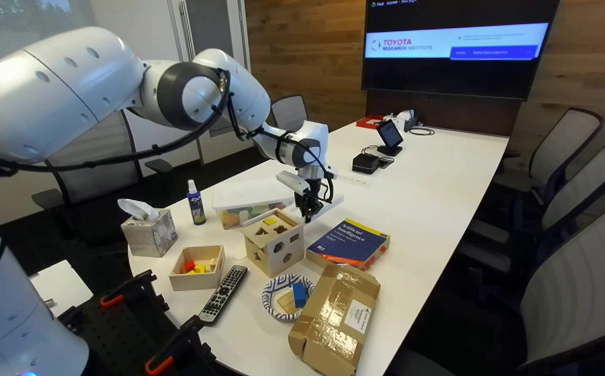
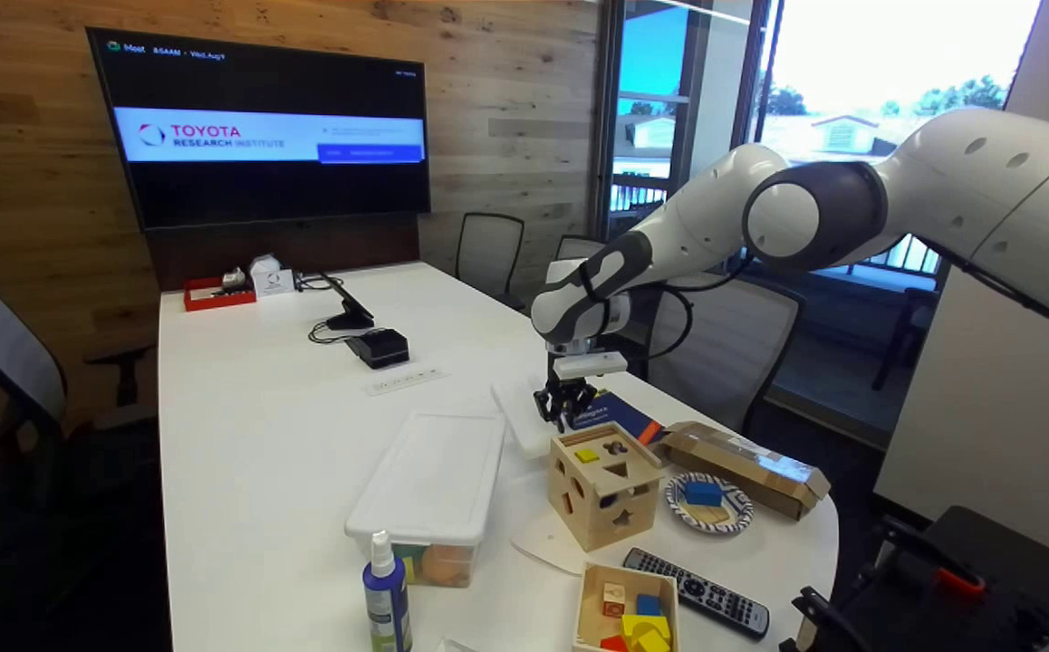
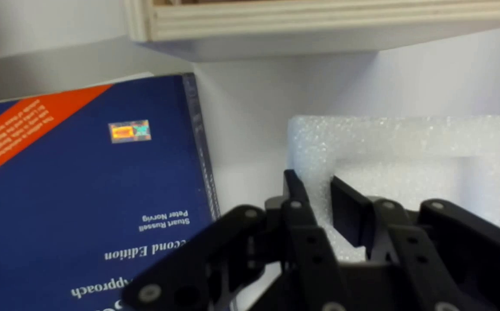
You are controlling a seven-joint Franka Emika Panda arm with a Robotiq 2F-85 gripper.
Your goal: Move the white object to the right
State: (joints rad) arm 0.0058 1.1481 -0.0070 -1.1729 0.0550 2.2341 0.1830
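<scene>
The white object is a rectangular foam piece with raised walls and a recess. It lies between the plastic bin and the book, seen in both exterior views. My gripper has one finger outside the foam's left wall and one inside the recess in the wrist view, and the wall fills the gap between them. The fingers look closed on that wall. In both exterior views the gripper points down over the foam's edge. I cannot tell whether the foam touches the table.
A blue book lies beside the foam. The wooden shape box stands close to the gripper. A lidded plastic bin is on the foam's other side. A cardboard box, plate and remote are nearby.
</scene>
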